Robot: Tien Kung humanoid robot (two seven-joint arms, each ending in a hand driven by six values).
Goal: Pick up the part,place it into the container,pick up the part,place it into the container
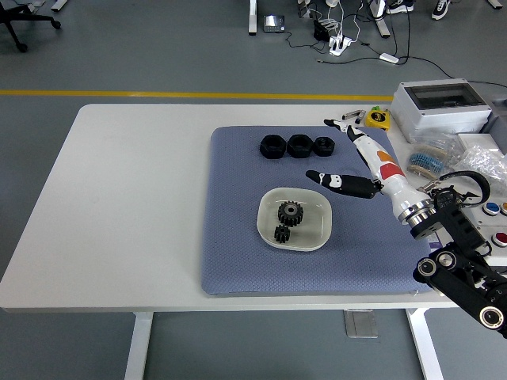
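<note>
Because the two black gears (pixel 287 219) lie inside the white bowl (pixel 321 228), with nothing gripping them, both parts look put away and the job looks about done. The bigger gear sits toward the far side of the bowl, and the small one sits just in front of it, near the bowl's close rim. The bowl rests on the blue mat (pixel 238 237). Three black nuts (pixel 298 146) sit in a row on the mat, behind the bowl.

The right hand (pixel 352 154) is up off the mat, to the right of the bowl and not touching it. It holds nothing. Its fingers are spread out loose, with the black thumb (pixel 337 182) pointing back toward the bowl. The left hand cannot be seen.
</note>
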